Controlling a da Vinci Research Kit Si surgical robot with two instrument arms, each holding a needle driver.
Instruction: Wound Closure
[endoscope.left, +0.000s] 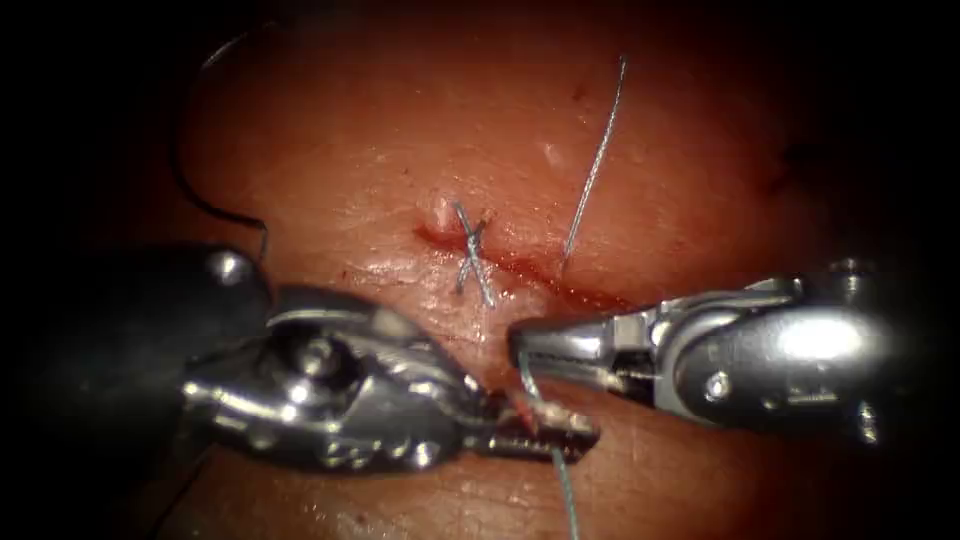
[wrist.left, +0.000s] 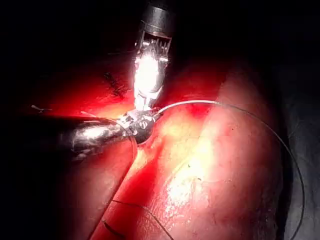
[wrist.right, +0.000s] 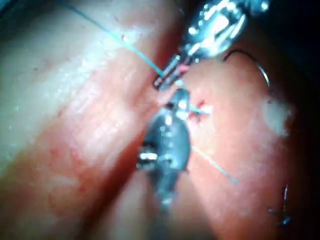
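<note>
The left pincer looks pressed together, pinching the thread that runs down from it; the right pincer sits just above it, pressed together too, and the thread touches its tip, though I cannot tell if it holds it; a tied knot lies across the cut on the tissue; the needle lies far off, left of the cut, free of both tools. A hard tug might snap the thread or tear the cut's edge.
</note>
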